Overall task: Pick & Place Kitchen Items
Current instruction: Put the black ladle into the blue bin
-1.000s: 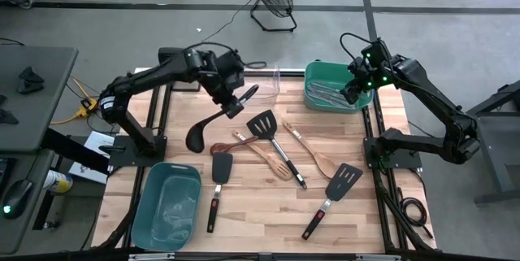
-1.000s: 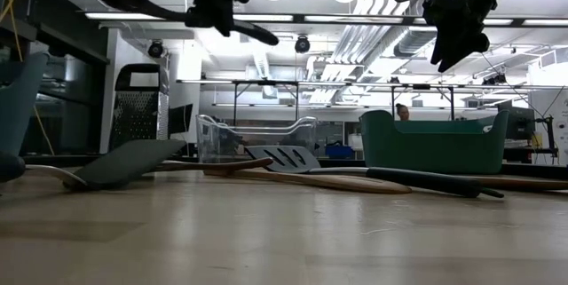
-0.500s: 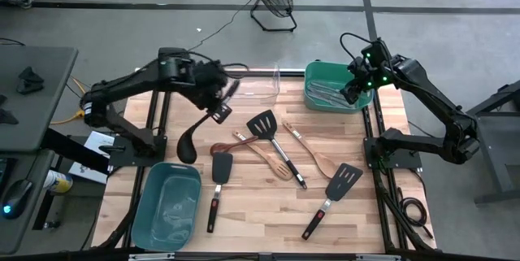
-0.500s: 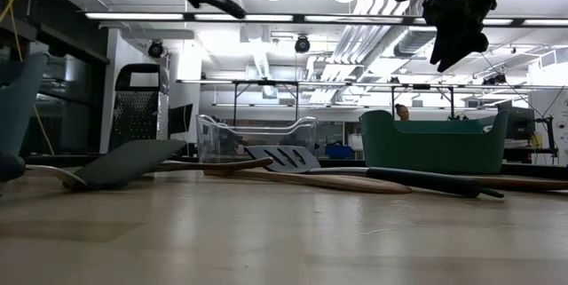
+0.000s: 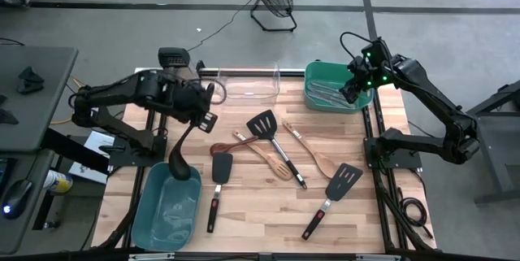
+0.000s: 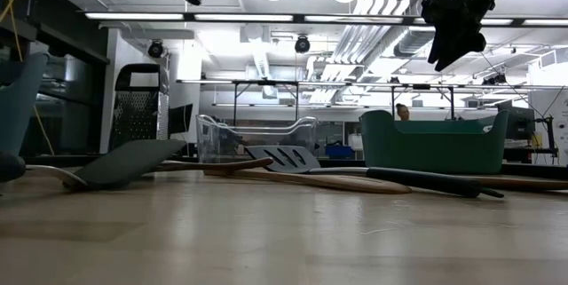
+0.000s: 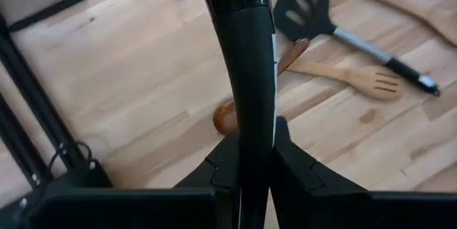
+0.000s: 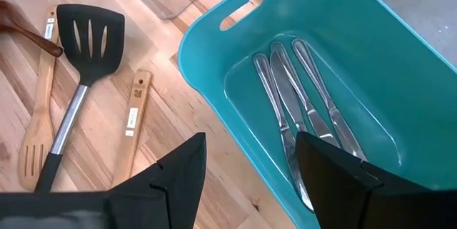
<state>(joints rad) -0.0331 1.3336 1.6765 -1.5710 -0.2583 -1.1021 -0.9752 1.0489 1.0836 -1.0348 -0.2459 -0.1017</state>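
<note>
Left gripper (image 5: 197, 108) is clamped on the handle of the black ladle (image 5: 182, 148), held off the table. The ladle hangs down from the fingers with its bowl over the far rim of the teal tub (image 5: 169, 206) at the table's front left. The left arm reaches in from the left edge, forearm roughly level.

Right gripper (image 5: 351, 90) hovers over the green tub (image 5: 318, 72) at the back right, fingers apart, holding nothing. Silvery knives (image 8: 293, 100) lie side by side in that tub's bottom. The right arm is bent at the elbow and comes in from the right rail.

Clear plastic bin (image 5: 250, 87) sits at the back centre, between the two grippers.

Mid-table clutter: slotted black turner with a metal shaft (image 5: 273, 132), brown wooden spoon (image 5: 227, 145), slotted wooden spatula (image 5: 264, 155), another wooden spoon (image 5: 310, 154), all overlapping or just beside each other. Two red-trimmed turners lie nearer the front: one (image 5: 217, 186) beside the teal tub, one (image 5: 333, 194) front right.

The wooden handles carry small paper labels; the text can't be read.
</note>
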